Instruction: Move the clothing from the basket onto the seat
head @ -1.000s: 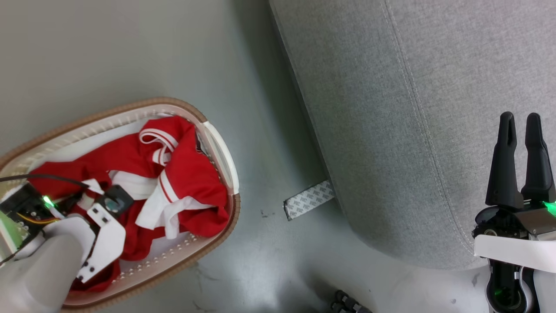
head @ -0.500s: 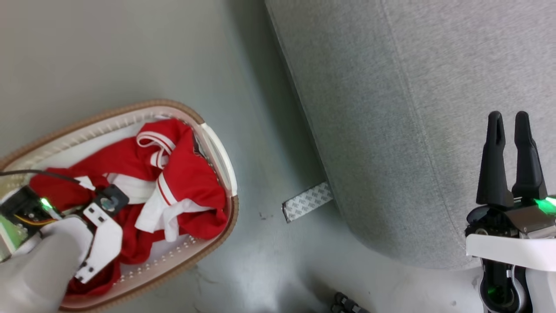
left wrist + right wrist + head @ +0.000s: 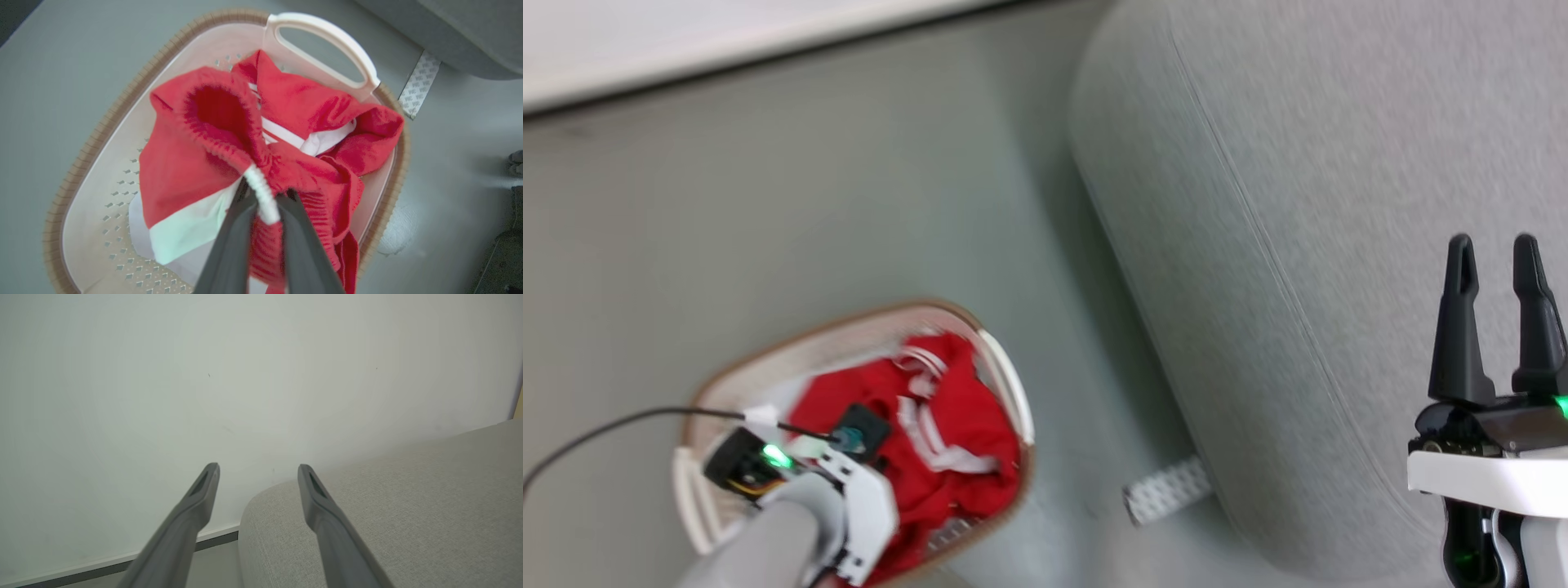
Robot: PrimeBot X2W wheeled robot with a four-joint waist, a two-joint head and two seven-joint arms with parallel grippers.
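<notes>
Left gripper (image 3: 265, 197) grips the clothing (image 3: 192, 163) in the basket (image 3: 102, 122), right gripper (image 3: 1494, 245) hangs open: lift straight up, clear of the basket, before swinging to the seat (image 3: 1339, 245)

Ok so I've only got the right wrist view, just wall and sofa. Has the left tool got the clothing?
Observer: Yes. In the left wrist view, the left tool is shut on a bunched fold of the red clothing, at its white ribbed edge.
Operator: Is it out of the basket yet?
Observer: No. Most of it lies heaped inside the basket.
Operator: Where's the basket from the sofa?
Observer: In the head view it stands on the floor to the left of the sofa, with a strip of bare floor between them.
</notes>
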